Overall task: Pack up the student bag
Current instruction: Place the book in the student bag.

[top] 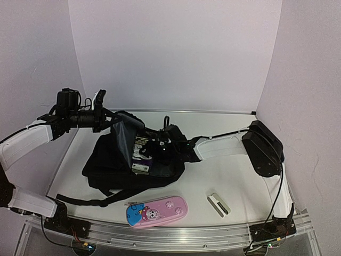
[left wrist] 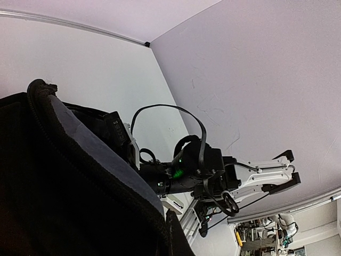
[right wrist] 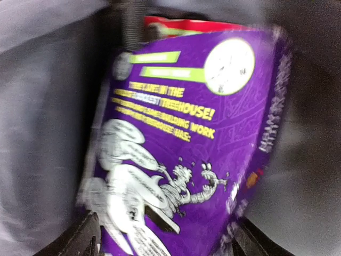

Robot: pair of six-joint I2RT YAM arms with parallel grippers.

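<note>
The black student bag (top: 106, 160) lies at the table's middle left with its mouth facing right. My left gripper (top: 106, 118) is shut on the bag's upper flap and holds it lifted; in the left wrist view the dark fabric (left wrist: 64, 186) fills the lower left and hides the fingers. A purple book (top: 143, 154) stands inside the opening. My right gripper (top: 160, 152) is at the bag's mouth. In the right wrist view the book (right wrist: 176, 133) fills the frame against grey lining, and the right gripper (right wrist: 165, 240) is open, its fingers wide at either side of the book's near edge.
A pink-and-blue pencil case (top: 156, 211) lies near the front edge. A small white-and-black object (top: 219, 204) rests to its right. A black shoulder strap (top: 85, 201) trails toward the front left. Walls close the table on three sides.
</note>
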